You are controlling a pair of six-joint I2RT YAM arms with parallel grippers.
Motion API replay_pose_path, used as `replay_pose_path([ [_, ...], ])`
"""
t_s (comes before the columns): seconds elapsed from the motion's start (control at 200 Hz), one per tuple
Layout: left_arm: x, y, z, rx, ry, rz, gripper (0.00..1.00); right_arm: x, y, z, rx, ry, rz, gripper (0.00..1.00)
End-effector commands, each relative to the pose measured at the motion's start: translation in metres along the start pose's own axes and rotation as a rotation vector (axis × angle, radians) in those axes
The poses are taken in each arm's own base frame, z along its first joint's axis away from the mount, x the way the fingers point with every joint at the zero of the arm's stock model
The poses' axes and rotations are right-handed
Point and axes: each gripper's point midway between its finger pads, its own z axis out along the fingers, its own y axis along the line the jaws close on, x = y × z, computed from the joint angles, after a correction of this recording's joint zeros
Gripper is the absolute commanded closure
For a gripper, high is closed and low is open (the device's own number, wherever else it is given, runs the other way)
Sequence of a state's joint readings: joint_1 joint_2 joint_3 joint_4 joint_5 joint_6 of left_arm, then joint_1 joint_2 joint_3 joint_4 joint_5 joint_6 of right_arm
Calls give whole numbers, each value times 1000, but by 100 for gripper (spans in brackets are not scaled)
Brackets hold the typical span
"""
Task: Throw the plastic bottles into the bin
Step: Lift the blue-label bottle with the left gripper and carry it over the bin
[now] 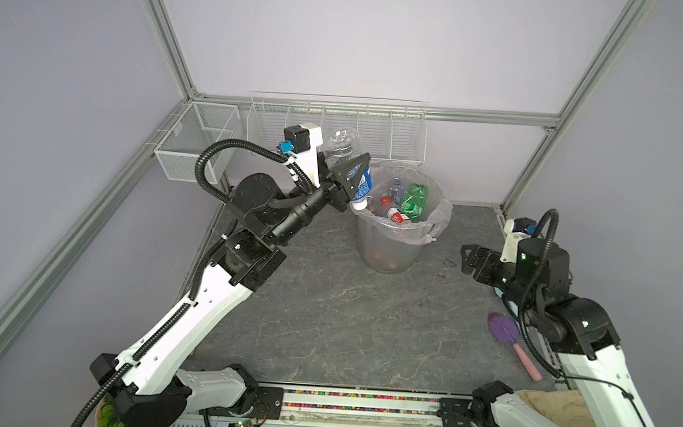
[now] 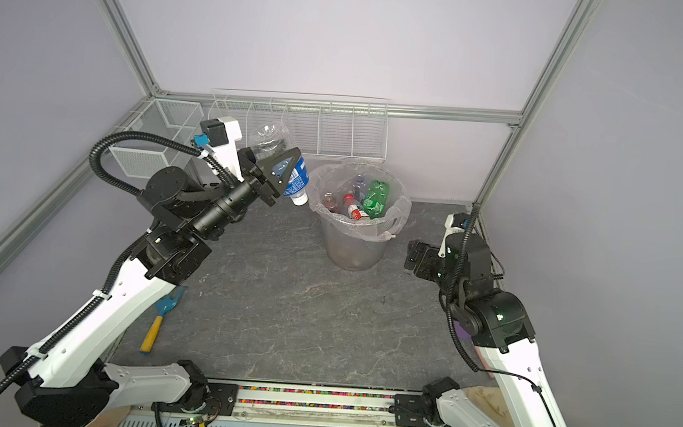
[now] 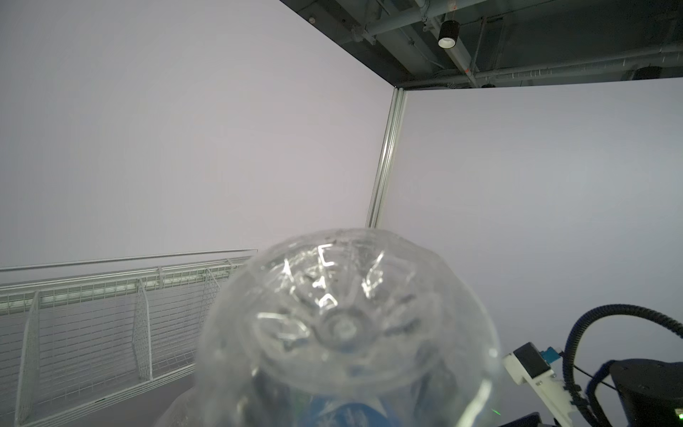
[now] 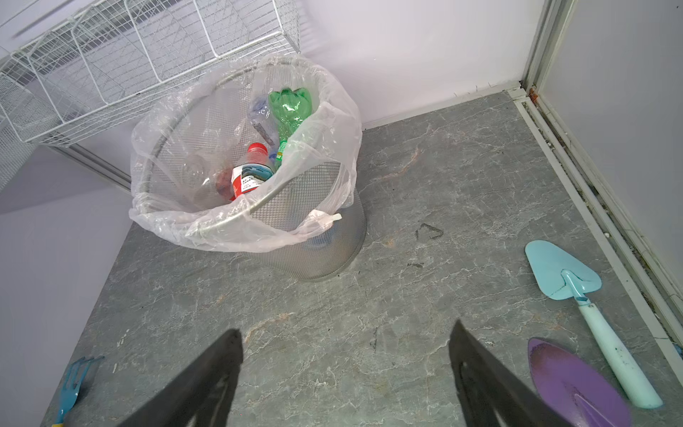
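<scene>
A: Beside the bin (image 1: 391,252), just off its left rim in both top views, what is the left end effector (image 1: 344,179) doing?

B: Its jaws are closed around a clear bottle with a blue label (image 1: 362,187). The bottle is upside down and tilted, its white cap lowest and right at the liner's edge, its base highest.

A: Is the cap over the bin's mouth?

B: In a top view it overlaps the rim; in the other top view the bottle (image 2: 296,179) sits slightly left of the bin (image 2: 354,244). I cannot tell whether it is over the opening. The left wrist view only shows the bottle's ribbed clear base (image 3: 343,325) close to the lens.

A: And the right end effector (image 1: 467,258)?

B: Wide open and holding nothing. It hangs over the worktop (image 1: 364,320), to the right of the bin and apart from it. In the right wrist view its two dark fingers (image 4: 207,380) stand far apart with bare worktop (image 4: 369,295) between them.

A: What is in the bin?

B: Several bottles: an all-green one (image 4: 290,111) leaning against the far side, a red-capped one (image 4: 251,173) with a red and white label, and a clear one behind the green.

A: Anything else on the worktop?

B: A pale blue trowel (image 4: 576,299) and a purple scoop (image 4: 569,380) at the right edge, and a blue fork tool (image 4: 74,380) on the left.
</scene>
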State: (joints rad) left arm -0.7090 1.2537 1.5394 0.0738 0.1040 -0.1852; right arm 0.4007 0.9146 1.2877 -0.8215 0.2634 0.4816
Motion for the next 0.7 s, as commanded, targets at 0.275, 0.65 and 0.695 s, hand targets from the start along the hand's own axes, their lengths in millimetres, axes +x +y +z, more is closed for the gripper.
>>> replay_pose_path([
  [0.275,-45,-11,23,-2,-104,113,100,5,4,4,-39,6,-9,11],
  [0.65,-67,-24,44,10,-125,164,100,18,9,10,-72,51,-39,11],
  [0.695,-68,-26,46,11,-126,170,100,19,9,11,-71,57,-42,11],
])
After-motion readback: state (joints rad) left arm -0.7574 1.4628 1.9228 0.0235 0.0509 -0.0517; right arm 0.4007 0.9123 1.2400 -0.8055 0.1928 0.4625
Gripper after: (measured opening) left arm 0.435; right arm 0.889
